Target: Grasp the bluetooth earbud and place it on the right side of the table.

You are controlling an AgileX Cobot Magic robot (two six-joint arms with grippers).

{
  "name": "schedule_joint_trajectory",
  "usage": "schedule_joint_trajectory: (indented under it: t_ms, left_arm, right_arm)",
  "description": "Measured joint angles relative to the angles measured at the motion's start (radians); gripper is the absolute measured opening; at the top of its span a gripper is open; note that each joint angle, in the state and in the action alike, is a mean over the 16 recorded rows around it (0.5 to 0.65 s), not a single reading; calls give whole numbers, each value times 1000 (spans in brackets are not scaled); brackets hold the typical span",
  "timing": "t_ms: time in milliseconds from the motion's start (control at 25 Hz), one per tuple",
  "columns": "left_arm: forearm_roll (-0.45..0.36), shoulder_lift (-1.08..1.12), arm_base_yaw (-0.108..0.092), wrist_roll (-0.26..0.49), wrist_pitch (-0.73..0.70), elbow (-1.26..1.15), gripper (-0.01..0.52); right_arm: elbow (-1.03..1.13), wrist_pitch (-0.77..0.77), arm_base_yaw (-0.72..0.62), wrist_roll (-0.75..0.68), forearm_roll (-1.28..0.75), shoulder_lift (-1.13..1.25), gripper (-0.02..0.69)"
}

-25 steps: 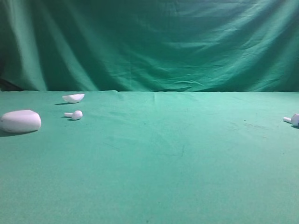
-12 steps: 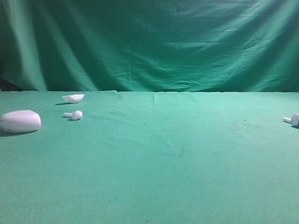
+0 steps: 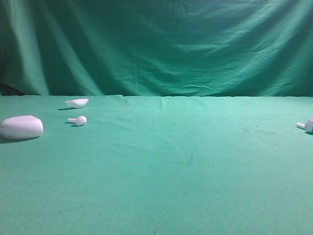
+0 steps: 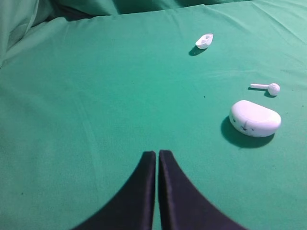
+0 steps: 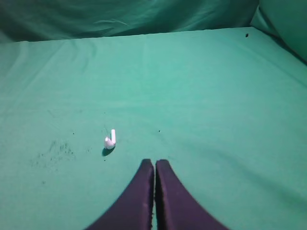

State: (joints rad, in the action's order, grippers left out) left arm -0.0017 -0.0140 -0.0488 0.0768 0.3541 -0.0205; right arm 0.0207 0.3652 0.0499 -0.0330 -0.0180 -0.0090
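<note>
A tiny white bluetooth earbud lies on the green table at the left; it also shows in the left wrist view. A second, alike earbud lies at the table's far right edge and shows in the right wrist view. My left gripper is shut and empty, above bare cloth, well short and left of the left earbud. My right gripper is shut and empty, just right of and behind the right earbud. Neither gripper shows in the exterior view.
A large white oval case sits at the far left, near the earbud. A white shallow shell-shaped piece lies behind it. A green backdrop hangs behind the table.
The earbud at the far right edge has not visibly moved. Everything else is as before.
</note>
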Motion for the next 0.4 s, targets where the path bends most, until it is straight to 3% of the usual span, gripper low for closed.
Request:
schedule_joint_trajectory:
  t_ms: [400]
  left_arm:
    - [0,0,0,0,0,0,0]
  right_arm:
    - [7,12,0,0,0,0,0]
